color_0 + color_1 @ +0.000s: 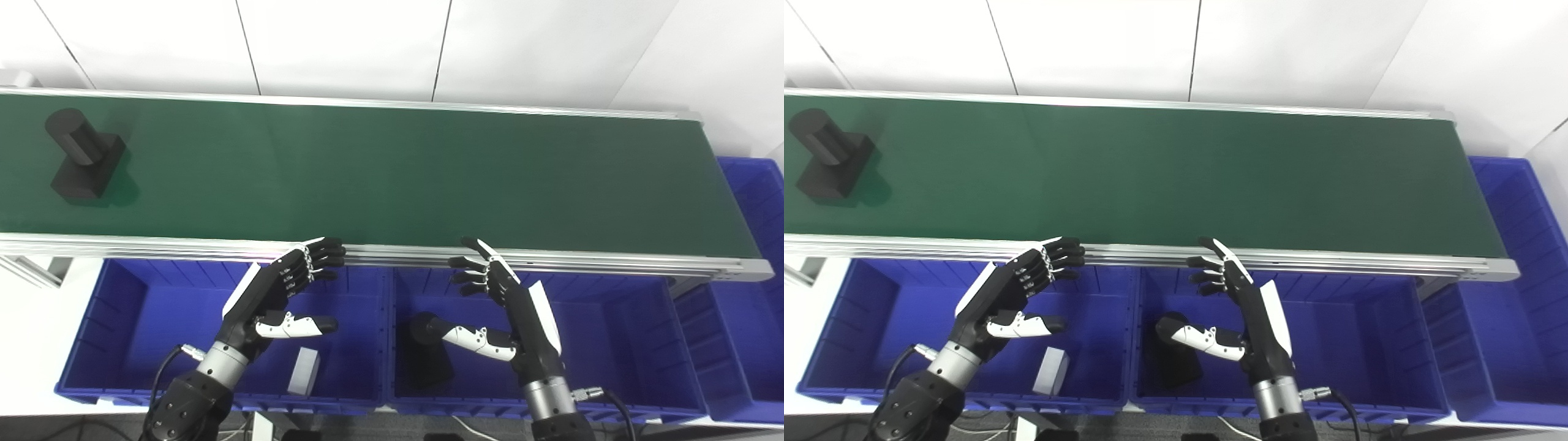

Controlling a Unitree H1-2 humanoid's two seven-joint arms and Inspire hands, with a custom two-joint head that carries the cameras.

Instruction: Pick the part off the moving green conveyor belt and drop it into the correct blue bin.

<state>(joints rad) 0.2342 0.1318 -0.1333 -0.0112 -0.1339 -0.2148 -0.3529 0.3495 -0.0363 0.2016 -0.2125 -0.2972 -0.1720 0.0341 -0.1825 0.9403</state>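
Nearest the camera, two black-and-white robot hands rise from the bottom edge over a row of blue plastic bins. The left hand hovers above the left blue bin, its fingers spread and lightly curled, thumb held out to the side, holding nothing. Below it, on the floor of that bin, lies a small pale grey rectangular block. The right hand hovers above the middle blue bin, fingers apart and thumb stretched toward the left, also holding nothing. Just beside its thumb, inside the middle bin, sits a black part with a cylinder on a square base, partly hidden by the thumb. A third blue bin stands at the far right, past the end of the conveyor.

Beyond the bins runs the silver aluminium rail of the conveyor frame; the fingertips of both hands reach up near it. Behind it the dark green conveyor belt stretches across the whole view. At its far left end rests the black cylinder-on-square-base part, on the belt surface, well apart from both hands. White wall panels close the scene behind
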